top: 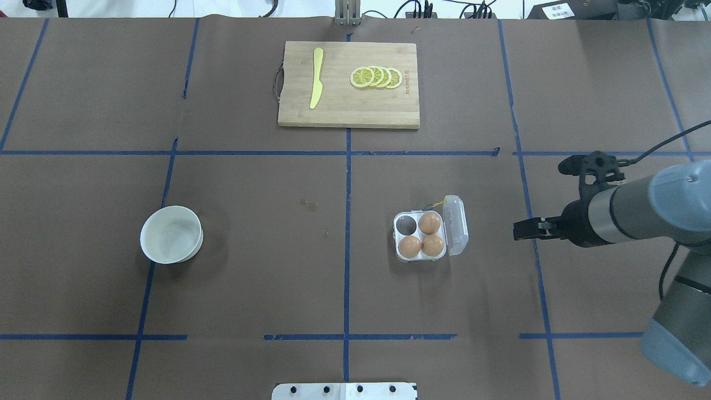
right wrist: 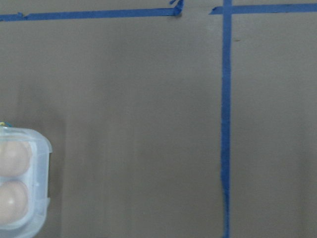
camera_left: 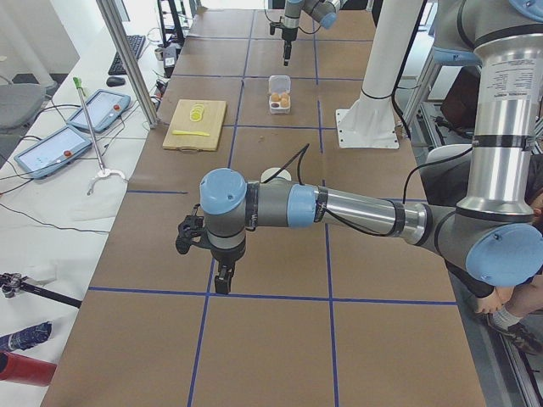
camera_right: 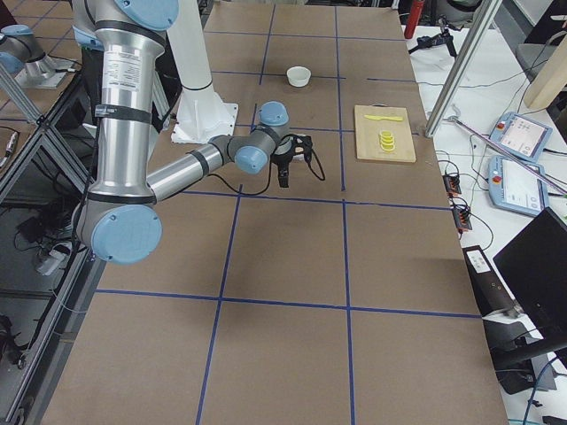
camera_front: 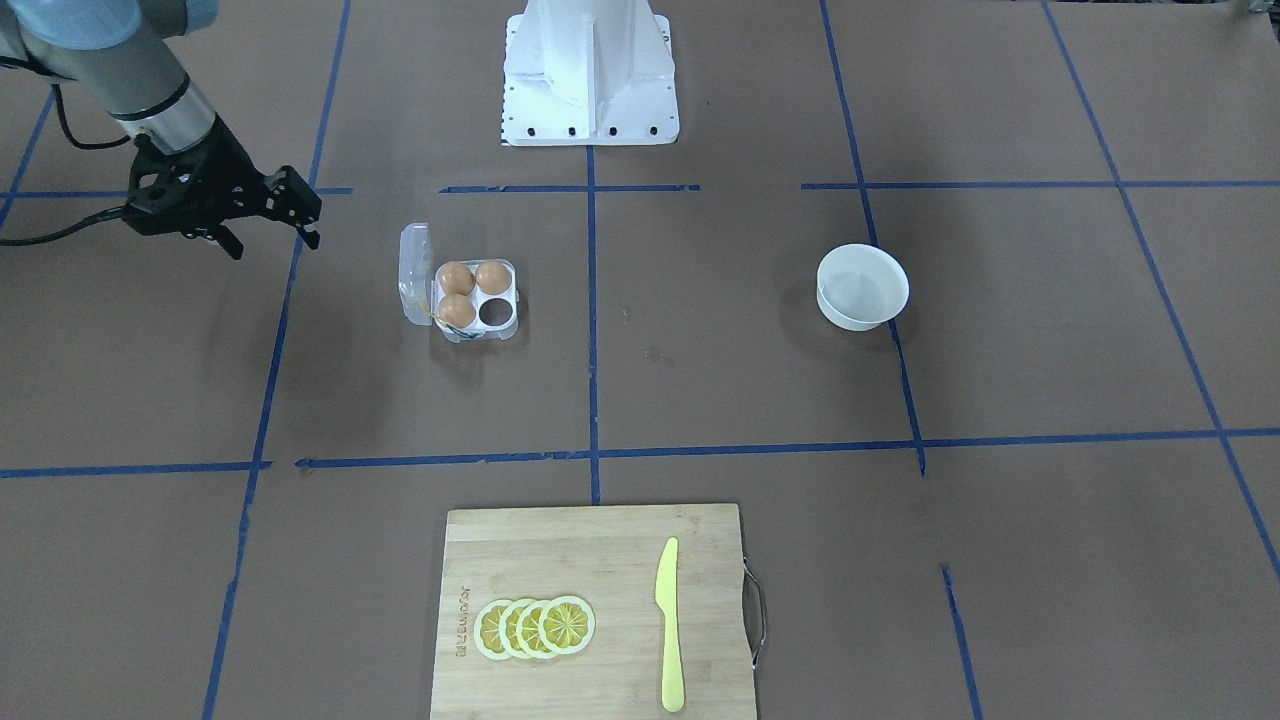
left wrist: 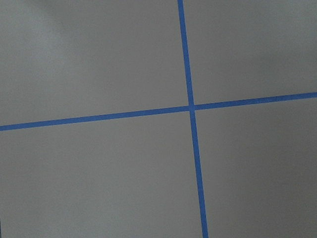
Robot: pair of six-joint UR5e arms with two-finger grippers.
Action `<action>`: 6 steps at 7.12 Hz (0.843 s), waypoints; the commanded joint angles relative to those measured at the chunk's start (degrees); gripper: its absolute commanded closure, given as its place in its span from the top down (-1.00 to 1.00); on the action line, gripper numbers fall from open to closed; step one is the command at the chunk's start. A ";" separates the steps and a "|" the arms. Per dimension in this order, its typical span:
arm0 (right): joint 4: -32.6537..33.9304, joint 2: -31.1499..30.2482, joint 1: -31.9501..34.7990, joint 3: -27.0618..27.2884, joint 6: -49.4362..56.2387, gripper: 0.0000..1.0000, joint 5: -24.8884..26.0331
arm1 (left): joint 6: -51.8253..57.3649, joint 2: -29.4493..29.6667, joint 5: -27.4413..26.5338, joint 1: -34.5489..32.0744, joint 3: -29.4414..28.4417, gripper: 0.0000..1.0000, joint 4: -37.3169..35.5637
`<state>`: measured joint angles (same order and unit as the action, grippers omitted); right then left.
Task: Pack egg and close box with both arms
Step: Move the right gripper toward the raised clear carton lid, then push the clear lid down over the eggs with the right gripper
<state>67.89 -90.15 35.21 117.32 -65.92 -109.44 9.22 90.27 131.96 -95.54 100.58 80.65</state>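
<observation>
The box (camera_front: 470,300) stands open on the brown table, its clear lid (camera_front: 413,272) folded out to one side. Three brown eggs (camera_front: 457,277) sit in its cells and one cell (camera_front: 493,313) is empty; I cannot tell which is the task's egg. In the overhead view the box (top: 420,236) lies right of centre. My right gripper (camera_front: 275,243) hangs open and empty above the table, apart from the box on its lid side, also in the overhead view (top: 527,229). The right wrist view catches the box's edge (right wrist: 42,188). My left gripper (camera_left: 222,275) shows only in the exterior left view, far from the box.
A white bowl (camera_front: 862,287) stands on the robot's left side and looks empty. A wooden cutting board (camera_front: 600,560) with lemon slices (camera_front: 535,628) and a yellow knife (camera_front: 668,625) lies at the far edge. The white pedestal (camera_front: 590,75) is at the robot's base.
</observation>
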 commanded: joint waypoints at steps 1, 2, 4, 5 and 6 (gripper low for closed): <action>7.91 11.26 -4.69 -3.15 -6.11 0.99 4.65 | 0.01 0.17 -0.04 0.00 0.06 1.00 -0.05; 11.87 15.66 -5.58 -3.50 -6.67 0.99 6.68 | 0.01 0.17 0.05 0.00 -0.03 1.00 0.04; 17.25 23.93 -7.34 -4.64 -10.52 0.99 7.40 | 0.01 0.17 -0.04 0.00 0.05 1.00 -0.05; 18.40 25.10 -6.57 -4.13 -10.37 1.00 6.96 | 0.01 0.17 0.05 0.00 -0.20 1.00 0.04; 19.55 24.94 -4.47 -3.08 -9.58 1.00 6.44 | 0.01 0.17 0.05 0.00 -0.21 1.00 0.04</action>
<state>85.69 -66.23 29.09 113.40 -75.77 -102.56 9.23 90.44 131.98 -95.54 100.43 80.65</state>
